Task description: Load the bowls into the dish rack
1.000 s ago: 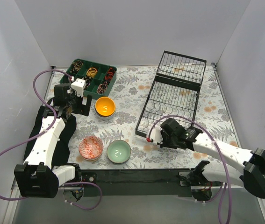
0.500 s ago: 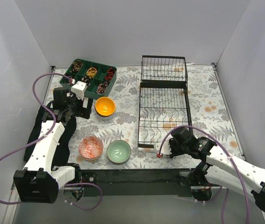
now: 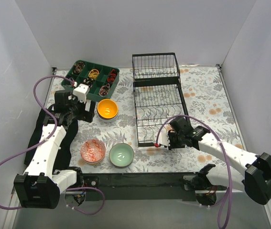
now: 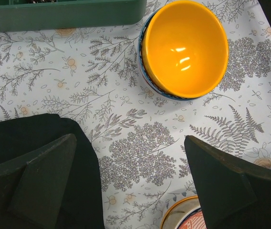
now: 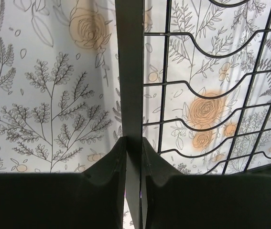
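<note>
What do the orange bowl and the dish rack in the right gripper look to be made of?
Orange-yellow bowl: probably glazed ceramic, glossy; sharp light glints sit on its inner wall. Dish rack: seemingly metal wire with a black, fairly matte coating; slim rods and a flat rim bar, which the right gripper clamps.

White arms [image 3: 49, 152], black joints [image 3: 264, 176], purple cables [image 3: 36, 87]

Left wrist view's bottom edge crops the red-patterned bowl [image 4: 180, 219].
</note>
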Motion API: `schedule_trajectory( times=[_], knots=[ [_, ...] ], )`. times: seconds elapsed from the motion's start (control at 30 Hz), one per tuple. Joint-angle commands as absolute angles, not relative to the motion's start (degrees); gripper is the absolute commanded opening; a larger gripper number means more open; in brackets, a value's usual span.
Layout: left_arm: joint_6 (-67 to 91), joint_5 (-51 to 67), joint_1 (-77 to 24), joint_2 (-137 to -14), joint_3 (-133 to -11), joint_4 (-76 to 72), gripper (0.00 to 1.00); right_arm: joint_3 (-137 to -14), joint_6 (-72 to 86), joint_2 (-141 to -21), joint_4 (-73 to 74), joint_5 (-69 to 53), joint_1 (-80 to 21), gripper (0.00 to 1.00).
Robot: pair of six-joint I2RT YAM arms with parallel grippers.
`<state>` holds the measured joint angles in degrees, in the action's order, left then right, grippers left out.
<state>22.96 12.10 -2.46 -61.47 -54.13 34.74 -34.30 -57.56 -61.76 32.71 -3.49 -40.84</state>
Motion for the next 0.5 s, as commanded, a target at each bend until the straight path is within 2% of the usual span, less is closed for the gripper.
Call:
schedule_trajectory(
  times=[0.0,0.17,0.47],
  knots=[
    [22.85,12.92,-2.55,-59.85,-53.70,34.98,0.98,-37.34,-56.00,-68.28,30.15,-3.78,-40.69,0.01],
    [22.50,12.57,-2.55,-59.50,-53.18,35.07,0.98,-39.73,-44.24,-70.84,29.88,-5.18,-40.69,0.01],
    [22.50,13.27,-2.55,-59.41,-51.94,34.45,0.98,-37.62,-39.02,-70.40,28.04,-2.90,-40.69,0.01]
  ],
)
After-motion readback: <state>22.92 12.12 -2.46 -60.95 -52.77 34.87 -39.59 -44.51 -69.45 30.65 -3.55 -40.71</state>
